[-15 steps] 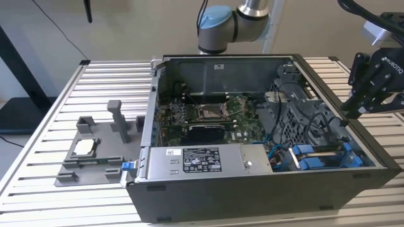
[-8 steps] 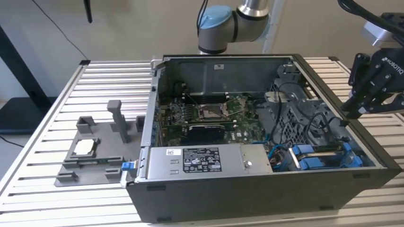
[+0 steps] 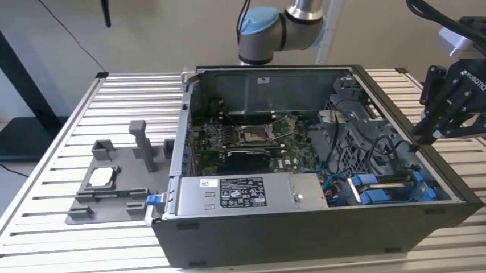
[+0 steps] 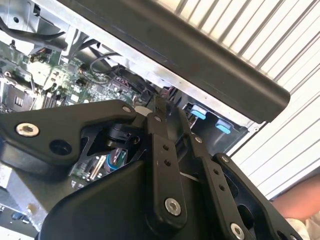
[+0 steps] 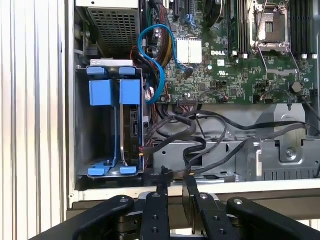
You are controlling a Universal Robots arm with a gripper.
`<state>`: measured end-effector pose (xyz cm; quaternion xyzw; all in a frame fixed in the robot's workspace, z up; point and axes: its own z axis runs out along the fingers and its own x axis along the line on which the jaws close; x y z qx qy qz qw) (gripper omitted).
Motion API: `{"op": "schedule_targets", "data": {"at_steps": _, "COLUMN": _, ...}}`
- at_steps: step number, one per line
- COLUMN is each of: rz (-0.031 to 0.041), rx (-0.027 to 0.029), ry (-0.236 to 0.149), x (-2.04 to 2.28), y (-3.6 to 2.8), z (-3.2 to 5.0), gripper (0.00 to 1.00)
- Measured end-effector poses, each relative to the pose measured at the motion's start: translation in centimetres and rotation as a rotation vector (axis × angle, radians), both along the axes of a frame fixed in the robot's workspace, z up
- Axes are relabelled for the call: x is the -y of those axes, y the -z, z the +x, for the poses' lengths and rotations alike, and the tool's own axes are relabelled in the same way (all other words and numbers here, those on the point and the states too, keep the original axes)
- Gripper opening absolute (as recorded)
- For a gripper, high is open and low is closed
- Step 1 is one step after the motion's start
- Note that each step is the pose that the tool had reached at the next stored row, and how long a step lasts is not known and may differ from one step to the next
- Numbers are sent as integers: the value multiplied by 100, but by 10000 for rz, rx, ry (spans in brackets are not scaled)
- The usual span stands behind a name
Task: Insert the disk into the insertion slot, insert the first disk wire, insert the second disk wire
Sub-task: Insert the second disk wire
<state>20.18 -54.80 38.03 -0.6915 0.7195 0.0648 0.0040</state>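
Blue-framed disk [image 5: 131,125] inside insertion slot [image 5: 82,135]

Universal Robots arm [image 3: 267,31]: a silver tube and a blue-capped grey joint [image 3: 254,25] rise at the far edge of the table [image 3: 45,170]. The wrist section [image 3: 463,40] enters at the far corner on the exterior view's right. The black gripper [image 3: 422,136] hangs below it, tilted, its working end pointing down and towards the exterior view's left. Both wrist views look along the gripper [image 5: 176,181] [image 4: 157,106] over its black riveted linkage bars.
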Motion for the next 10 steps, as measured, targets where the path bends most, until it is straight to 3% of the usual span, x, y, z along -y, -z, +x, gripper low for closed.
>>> {"op": "schedule_targets", "data": {"at_steps": 3, "rz": -77, "rx": -19, "ry": 0, "x": 2, "y": 7, "z": 8, "gripper": 27}}
{"op": "schedule_targets", "data": {"at_steps": 10, "rz": -195, "rx": -155, "ry": 46, "x": 4, "y": 47, "z": 12, "gripper": 27}}
